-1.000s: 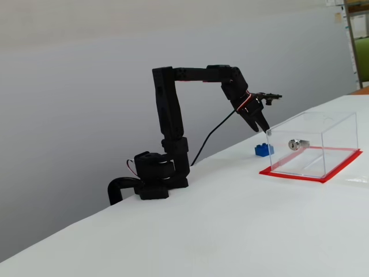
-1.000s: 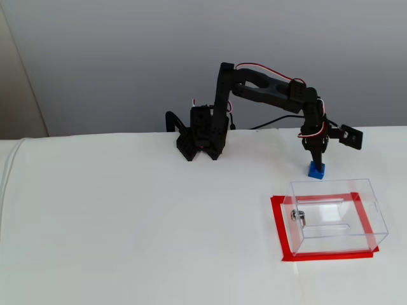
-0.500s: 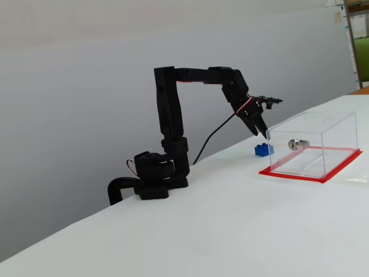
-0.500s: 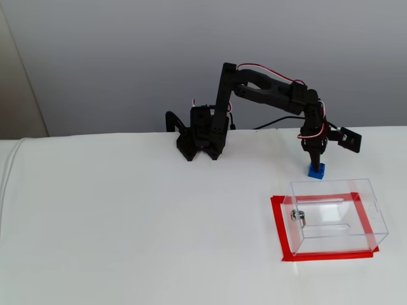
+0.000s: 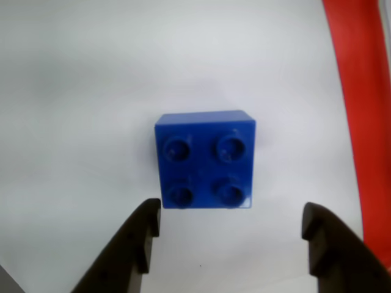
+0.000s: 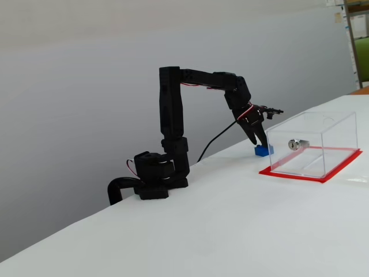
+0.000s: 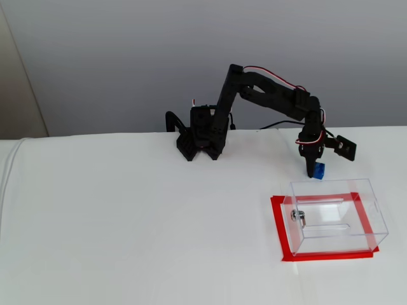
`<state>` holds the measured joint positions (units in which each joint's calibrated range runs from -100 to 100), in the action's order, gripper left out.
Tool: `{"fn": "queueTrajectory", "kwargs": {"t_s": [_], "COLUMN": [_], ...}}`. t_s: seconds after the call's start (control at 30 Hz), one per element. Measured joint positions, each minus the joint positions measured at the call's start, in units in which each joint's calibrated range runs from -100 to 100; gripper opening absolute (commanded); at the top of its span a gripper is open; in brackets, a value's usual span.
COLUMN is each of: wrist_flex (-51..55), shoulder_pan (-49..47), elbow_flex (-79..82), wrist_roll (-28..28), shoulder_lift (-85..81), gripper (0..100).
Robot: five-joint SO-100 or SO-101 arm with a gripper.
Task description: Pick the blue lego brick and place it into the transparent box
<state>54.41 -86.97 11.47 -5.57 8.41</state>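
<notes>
The blue lego brick (image 5: 204,160) lies studs-up on the white table, filling the middle of the wrist view. My gripper (image 5: 229,231) is open, its two dark fingertips (image 5: 144,231) spread wider than the brick and showing just below it in that view, with nothing between them. In both fixed views the gripper (image 6: 259,140) (image 7: 311,169) hangs low right at the brick (image 6: 264,150) (image 7: 318,170). The transparent box (image 6: 312,144) (image 7: 334,216) with its red base rim (image 5: 360,110) stands just beside the brick.
A small silver metal piece (image 6: 298,143) (image 7: 297,216) sits on the box's near wall. The arm's base (image 6: 153,180) (image 7: 201,137) stands at the table's back edge with a black cable behind it. White tabletop stretches to the left and front of the box.
The arm has reached further out and dropped. The gripper came down from above the brick to brick level. The brick and the box have not moved.
</notes>
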Motion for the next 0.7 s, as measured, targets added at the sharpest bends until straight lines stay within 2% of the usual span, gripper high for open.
{"fn": "queueTrajectory", "kwargs": {"t_s": [0.7], "wrist_flex": [0.00], "shoulder_pan": [0.00], "elbow_flex": [-8.21], "wrist_roll": [0.00], "shoulder_lift": [9.30], "gripper": [25]}}
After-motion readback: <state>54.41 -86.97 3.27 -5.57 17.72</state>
